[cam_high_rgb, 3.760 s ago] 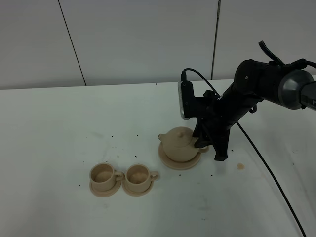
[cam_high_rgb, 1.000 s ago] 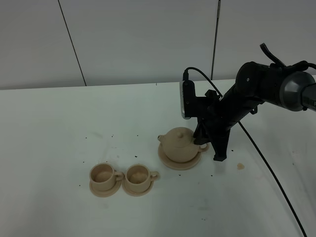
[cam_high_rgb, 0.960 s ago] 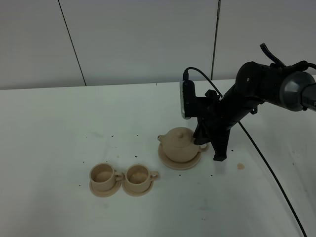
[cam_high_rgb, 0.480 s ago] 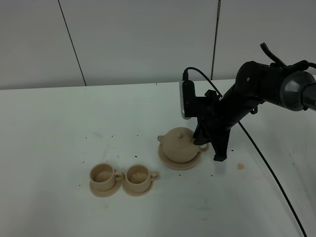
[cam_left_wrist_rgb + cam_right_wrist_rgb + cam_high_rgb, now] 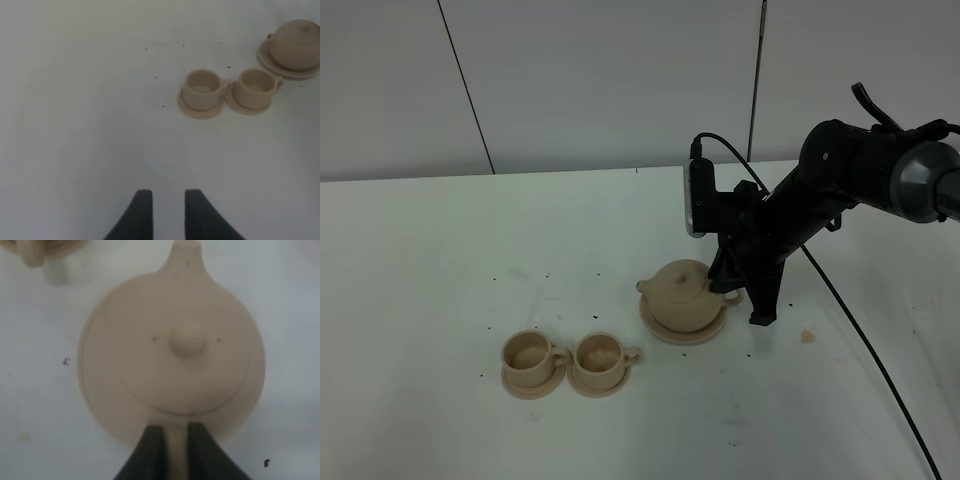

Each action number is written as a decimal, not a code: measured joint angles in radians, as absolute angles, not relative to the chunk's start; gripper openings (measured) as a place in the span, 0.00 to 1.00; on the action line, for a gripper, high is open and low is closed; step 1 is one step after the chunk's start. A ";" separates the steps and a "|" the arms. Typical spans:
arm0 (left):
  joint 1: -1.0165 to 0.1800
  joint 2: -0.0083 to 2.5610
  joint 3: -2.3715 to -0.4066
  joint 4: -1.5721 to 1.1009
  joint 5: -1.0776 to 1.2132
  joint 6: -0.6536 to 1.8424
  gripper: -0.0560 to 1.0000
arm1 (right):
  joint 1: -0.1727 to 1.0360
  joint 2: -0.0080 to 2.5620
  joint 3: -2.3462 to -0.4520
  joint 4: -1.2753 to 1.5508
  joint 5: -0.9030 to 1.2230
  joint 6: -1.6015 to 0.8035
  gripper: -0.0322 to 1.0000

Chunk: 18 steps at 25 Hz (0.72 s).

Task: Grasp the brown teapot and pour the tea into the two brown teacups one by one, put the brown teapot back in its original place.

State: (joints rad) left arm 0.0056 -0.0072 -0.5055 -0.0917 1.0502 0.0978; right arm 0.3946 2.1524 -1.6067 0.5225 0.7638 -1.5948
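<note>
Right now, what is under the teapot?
A wide round saucer lies under the teapot; only its rim shows around the pot's base. Its centre is covered, so whether the pot rests on it or hangs just above it cannot be told.

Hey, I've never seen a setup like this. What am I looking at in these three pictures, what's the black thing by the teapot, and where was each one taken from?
This is a robot with two arms, working at a white table. The wide picture comes from a camera mounted high, off the arms. The black thing is the right arm, reaching down beside the brown teapot.

The other two pictures come from cameras on the wrists. The right wrist one looks straight down on the teapot, and the right tool is shut on its loop handle. The left wrist one shows the left tool slightly open, holding nothing, over bare table away from the crockery.

Under the teapot is a wide saucer. Nearby stand the left teacup and the right teacup, which both look empty.
</note>
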 joint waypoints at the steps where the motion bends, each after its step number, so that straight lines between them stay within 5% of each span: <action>1: 0.006 -0.007 -0.505 -0.092 1.050 0.098 0.27 | 0.395 2.152 -1.607 0.527 0.764 -1.596 0.12; 18: 0.006 -0.007 -0.505 -0.092 1.050 0.098 0.27 | 0.375 2.146 -1.602 0.577 0.777 -1.601 0.12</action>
